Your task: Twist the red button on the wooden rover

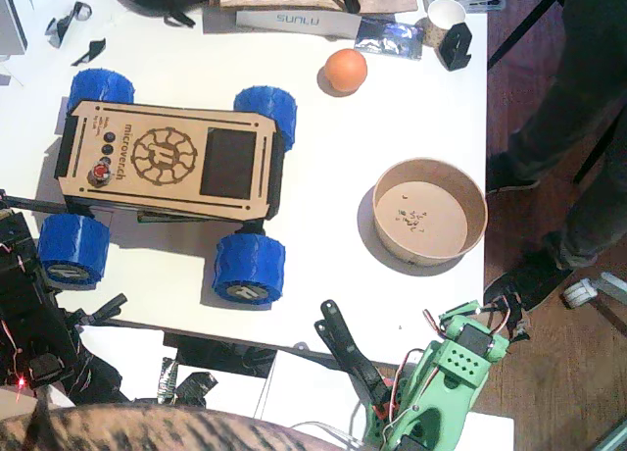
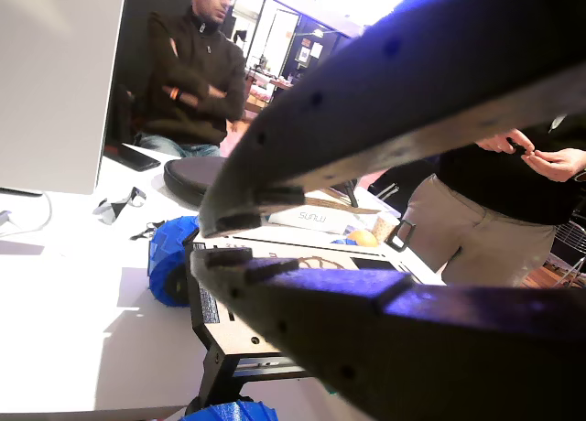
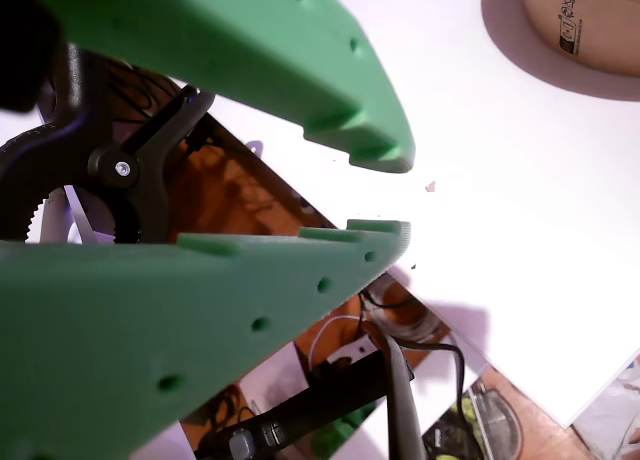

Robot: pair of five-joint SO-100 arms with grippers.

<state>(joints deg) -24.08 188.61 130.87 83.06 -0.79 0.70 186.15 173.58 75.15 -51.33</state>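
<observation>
Hard overhead light bleaches my white bench (image 1: 411, 127) almost to glare in the fixed view, with the wooden rover (image 1: 167, 162), the orange ball (image 1: 345, 70) and the cardboard bowl (image 1: 429, 211) dropping soft grey shadows toward the lower left, and the whole picture is grainy and slightly soft. In a wrist view my dark left claw (image 2: 215, 242) looms blurred and bluish against a window (image 2: 357, 0) blown out to white. In a wrist view my green right claw (image 3: 385, 195) stands fairly sharp over an overexposed benchtop.
</observation>
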